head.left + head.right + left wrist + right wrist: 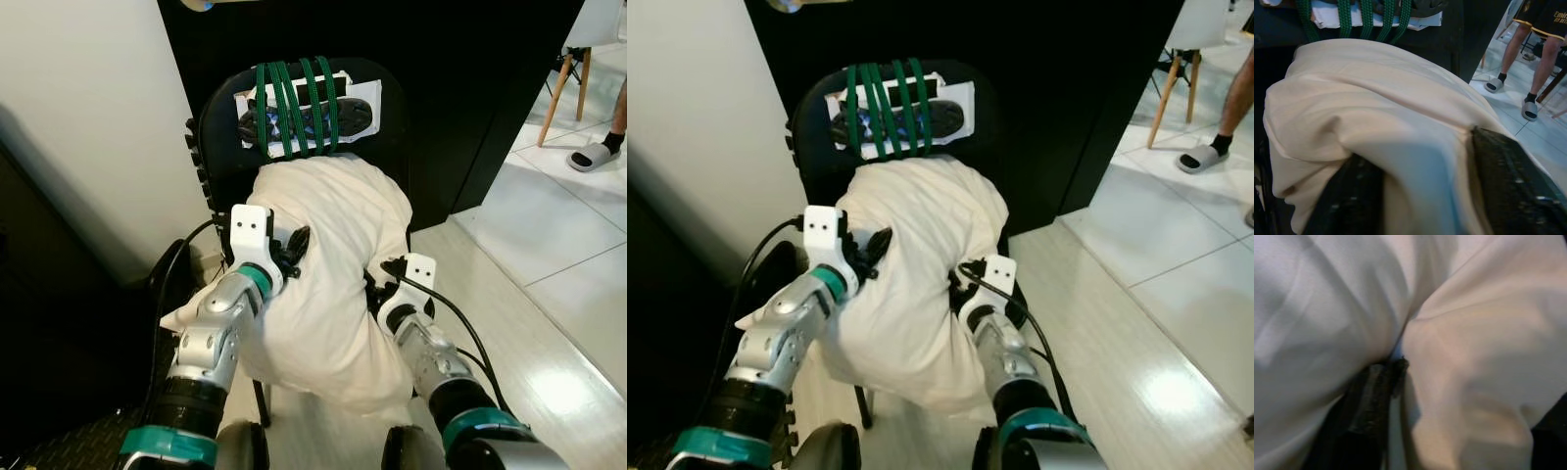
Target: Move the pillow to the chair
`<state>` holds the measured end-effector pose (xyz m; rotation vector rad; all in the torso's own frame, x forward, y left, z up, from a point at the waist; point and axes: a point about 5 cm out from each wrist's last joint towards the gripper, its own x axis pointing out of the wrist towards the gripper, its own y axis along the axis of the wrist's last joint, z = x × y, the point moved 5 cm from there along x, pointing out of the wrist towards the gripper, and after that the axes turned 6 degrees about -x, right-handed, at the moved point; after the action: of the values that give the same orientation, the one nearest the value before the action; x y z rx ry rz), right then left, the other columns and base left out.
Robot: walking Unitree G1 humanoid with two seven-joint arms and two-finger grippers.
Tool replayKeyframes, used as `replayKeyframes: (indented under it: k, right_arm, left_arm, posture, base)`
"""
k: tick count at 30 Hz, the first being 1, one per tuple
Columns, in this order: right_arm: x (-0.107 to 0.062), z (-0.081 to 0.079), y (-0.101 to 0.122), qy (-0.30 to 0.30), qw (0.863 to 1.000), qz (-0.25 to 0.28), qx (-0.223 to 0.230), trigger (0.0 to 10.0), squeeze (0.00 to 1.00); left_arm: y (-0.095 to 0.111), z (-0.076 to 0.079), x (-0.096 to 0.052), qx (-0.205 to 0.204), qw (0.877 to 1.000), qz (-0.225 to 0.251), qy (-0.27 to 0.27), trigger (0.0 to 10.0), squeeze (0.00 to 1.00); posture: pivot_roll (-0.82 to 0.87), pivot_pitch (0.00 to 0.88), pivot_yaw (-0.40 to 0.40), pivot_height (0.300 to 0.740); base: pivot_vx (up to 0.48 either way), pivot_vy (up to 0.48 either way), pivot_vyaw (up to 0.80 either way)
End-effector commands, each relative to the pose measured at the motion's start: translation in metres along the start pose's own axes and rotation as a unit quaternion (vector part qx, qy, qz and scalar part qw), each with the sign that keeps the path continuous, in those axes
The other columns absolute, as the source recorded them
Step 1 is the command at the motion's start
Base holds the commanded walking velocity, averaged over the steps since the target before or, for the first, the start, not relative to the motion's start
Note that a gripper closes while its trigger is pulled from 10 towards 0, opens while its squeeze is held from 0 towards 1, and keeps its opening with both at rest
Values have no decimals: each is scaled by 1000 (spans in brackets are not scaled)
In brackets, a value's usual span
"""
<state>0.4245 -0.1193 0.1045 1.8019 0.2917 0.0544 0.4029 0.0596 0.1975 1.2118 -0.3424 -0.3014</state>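
Cream pillow [328,264] pinched from both flanks, left gripper [291,247] and right gripper [380,282] each clamping fabric; far end rests against black chair [220,127] backrest, near end overhanging seat's front edge, likely unreleased.

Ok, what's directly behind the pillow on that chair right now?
Behind the pillow rises the black chair backrest, with green cords strapped over a white sheet and a dark object. The backrest's lower part and the seat are covered by the pillow.
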Motion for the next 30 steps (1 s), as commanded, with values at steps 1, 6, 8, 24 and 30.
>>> replayKeyframes:
  k: [1, 6, 8, 24, 30]
  right_arm:
    - [-3, -5, -13, 14, 1000, -15, -12, 10000, 1000]
    - [-13, 31, -3, -36, 999, 12, -33, 10000, 161]
    - [-16, 44, 3, -49, 998, 23, -33, 10000, 0]
    - [-40, 100, 13, -102, 986, 12, -131, 10000, 0]
    - [-40, 94, -1, -94, 970, -23, -223, 10000, 0]
  left_arm:
    - [-1, 8, -3, -2, 1000, -3, -24, 10000, 1000]
    - [4, -4, -28, 12, 999, 3, -33, 10000, 1000]
    - [5, -9, -38, 15, 999, 6, -28, 10000, 1000]
    - [16, -31, -82, 16, 999, 38, 12, 10000, 588]
    - [10, -28, -81, 23, 999, 30, 16, 10000, 525]
  posture:
    - [83, 134, 110, 610]
    - [66, 70, 94, 610]
    - [59, 56, 88, 610]
    - [55, 2, 55, 610]
    - [52, 0, 63, 610]
  base:
    - [0, 0, 0]
    - [0, 0, 0]
    - [0, 0, 0]
    - [0, 0, 0]
    - [0, 0, 0]
